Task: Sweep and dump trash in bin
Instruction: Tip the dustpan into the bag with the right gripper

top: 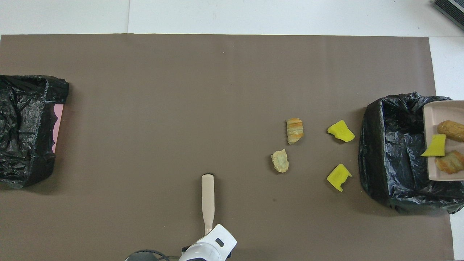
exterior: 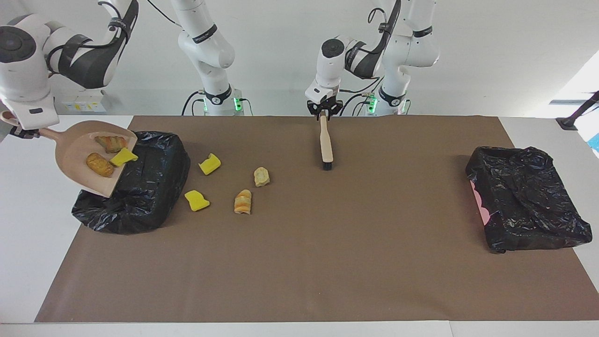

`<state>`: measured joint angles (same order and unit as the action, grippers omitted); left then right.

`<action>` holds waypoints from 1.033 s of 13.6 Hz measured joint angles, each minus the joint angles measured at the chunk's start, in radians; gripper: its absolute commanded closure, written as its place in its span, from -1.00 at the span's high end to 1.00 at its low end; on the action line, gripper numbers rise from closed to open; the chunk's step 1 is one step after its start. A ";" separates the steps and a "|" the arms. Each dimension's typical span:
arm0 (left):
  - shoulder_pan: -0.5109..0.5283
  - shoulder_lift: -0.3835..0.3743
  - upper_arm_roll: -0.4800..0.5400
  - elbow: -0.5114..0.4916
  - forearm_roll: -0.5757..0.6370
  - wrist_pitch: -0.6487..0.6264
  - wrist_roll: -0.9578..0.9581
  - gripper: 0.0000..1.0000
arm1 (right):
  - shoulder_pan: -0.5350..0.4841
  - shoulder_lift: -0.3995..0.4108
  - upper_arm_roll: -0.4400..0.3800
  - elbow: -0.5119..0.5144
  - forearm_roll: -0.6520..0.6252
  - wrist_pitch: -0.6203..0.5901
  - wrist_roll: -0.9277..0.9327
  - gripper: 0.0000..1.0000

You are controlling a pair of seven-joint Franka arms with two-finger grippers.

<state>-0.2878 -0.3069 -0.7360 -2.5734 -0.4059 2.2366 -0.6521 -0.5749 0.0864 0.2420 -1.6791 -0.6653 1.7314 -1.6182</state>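
Observation:
My right gripper [exterior: 21,132] is shut on the handle of the beige dustpan [exterior: 77,145], which hangs tilted over the black-lined bin [exterior: 140,187], lip toward the bin. In the pan lie two bread bits [exterior: 99,164] and a yellow sponge chunk [exterior: 123,157] at the lip. On the mat beside the bin lie two yellow sponge chunks [exterior: 209,164] [exterior: 196,200], a striped bread bit [exterior: 242,202] and a pale bit [exterior: 261,176]. My left gripper [exterior: 323,111] is around the top of the brush [exterior: 326,142], whose bristles rest on the mat.
A second black-lined bin [exterior: 524,196] with pink showing at one side stands at the left arm's end of the table. The brown mat [top: 181,90] covers most of the table, with white table [top: 253,14] around it.

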 measured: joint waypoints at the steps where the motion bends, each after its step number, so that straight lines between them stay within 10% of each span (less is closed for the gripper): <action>1: 0.013 0.009 0.001 0.013 0.000 0.000 0.024 1.00 | 0.008 -0.021 0.001 -0.037 -0.013 0.000 0.042 -1.00; 14: 0.065 0.154 0.508 0.623 0.373 -0.327 0.436 1.00 | -0.004 -0.144 0.003 -0.159 -0.068 0.108 0.064 -1.00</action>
<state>-0.2223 -0.1534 -0.2278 -1.9506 -0.0330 1.9100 -0.2160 -0.5794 -0.0576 0.2454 -1.8381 -0.7330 1.8390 -1.5544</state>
